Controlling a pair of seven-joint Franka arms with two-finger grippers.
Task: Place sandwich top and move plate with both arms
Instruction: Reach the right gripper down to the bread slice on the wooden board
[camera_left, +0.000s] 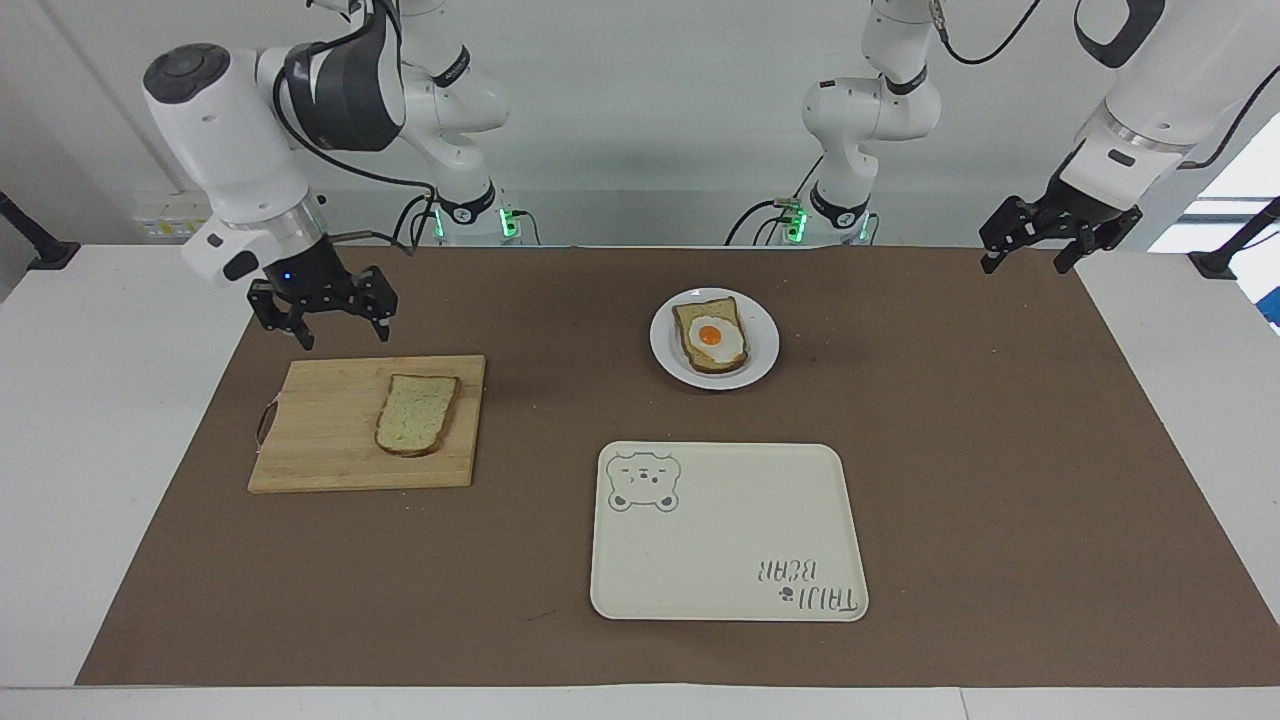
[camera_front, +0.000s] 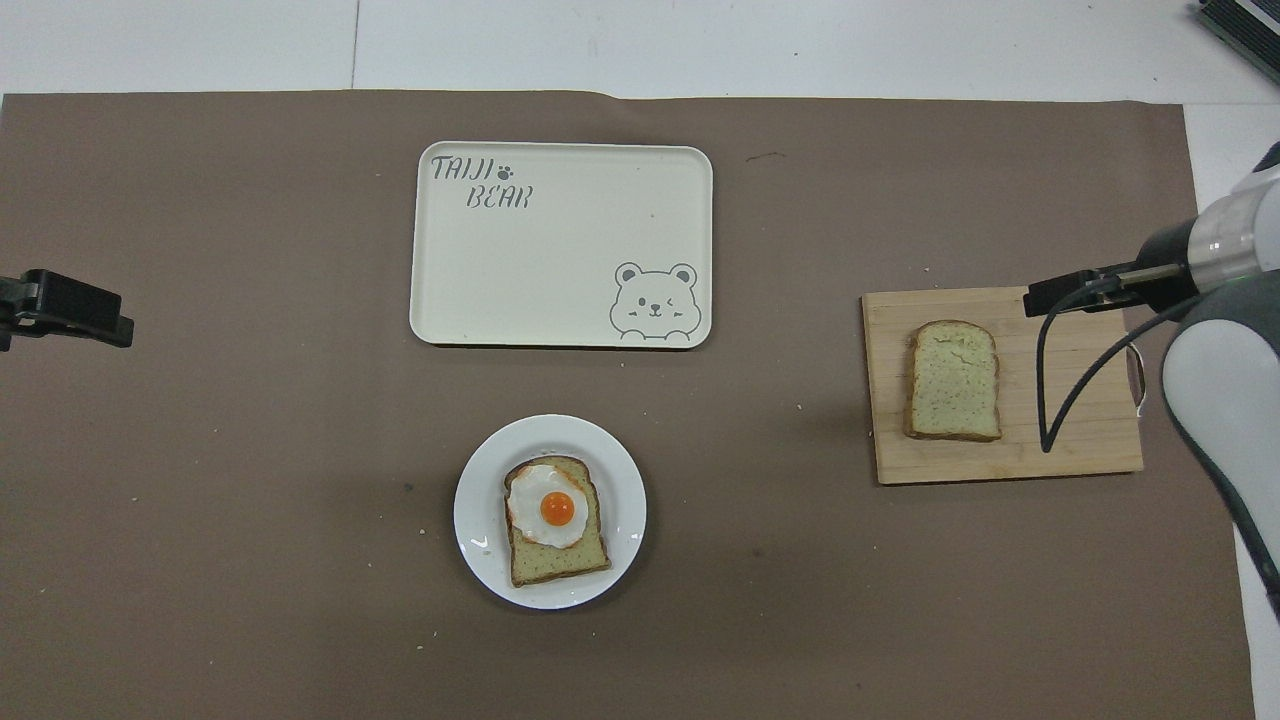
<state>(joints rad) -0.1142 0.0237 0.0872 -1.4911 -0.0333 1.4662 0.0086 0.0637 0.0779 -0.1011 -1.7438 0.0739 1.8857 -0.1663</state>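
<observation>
The sandwich top (camera_left: 416, 413) (camera_front: 953, 380), a plain speckled slice with a dark crust, lies flat on a wooden cutting board (camera_left: 320, 430) toward the right arm's end of the table. My right gripper (camera_left: 344, 338) (camera_front: 1065, 295) hangs open well above the board, apart from the bread and holding nothing. The white plate (camera_left: 762, 345) (camera_front: 625, 500) sits mid-table, carrying a bread slice with a fried egg (camera_left: 712, 338). My left gripper (camera_left: 1025, 262) (camera_front: 65, 310) waits open in the air over the brown mat's corner at the left arm's end.
A cream rectangular tray (camera_left: 730, 540) (camera_front: 560, 260) with a bear drawing lies farther from the robots than the plate. A brown mat (camera_left: 1000, 450) covers most of the white table. The right arm's black cable (camera_front: 1045, 400) loops over the board.
</observation>
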